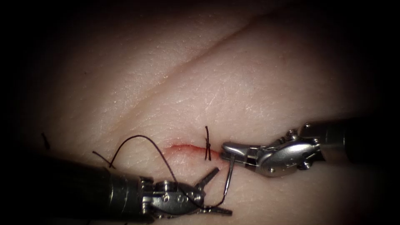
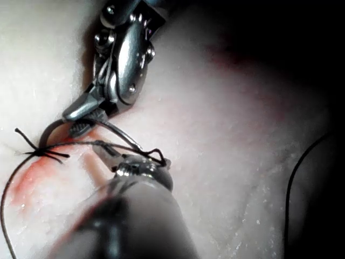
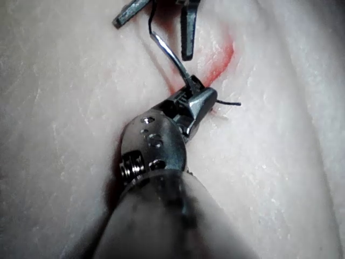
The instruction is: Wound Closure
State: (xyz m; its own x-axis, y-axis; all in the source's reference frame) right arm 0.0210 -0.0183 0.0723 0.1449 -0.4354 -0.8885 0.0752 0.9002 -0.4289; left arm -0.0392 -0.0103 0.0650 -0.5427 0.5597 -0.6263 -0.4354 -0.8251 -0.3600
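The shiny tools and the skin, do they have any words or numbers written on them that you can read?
No readable text anywhere.
Left tool: bare metal with small screw holes, no letters or numbers. Its pincer is open and holds nothing.
Right tool: bare metal too. Its pincer is shut on the needle near one end; the rest of the needle lies outside the tissue.
Tissue, thread and knot: no marks.

Counted: two needle drivers, the left arm's tool (image 1: 210, 189) and the right arm's tool (image 1: 228, 149); one curved needle (image 1: 228, 177); one piece of tissue (image 1: 250, 83) bearing one cut (image 1: 183, 146) with one patch of red fluid (image 1: 177, 147). One tied stitch (image 1: 207, 143) crosses the cut, and one running thread (image 1: 141, 139) is present. One short dark strand (image 1: 45, 141) lies at the far left, possibly a cut end of thread.
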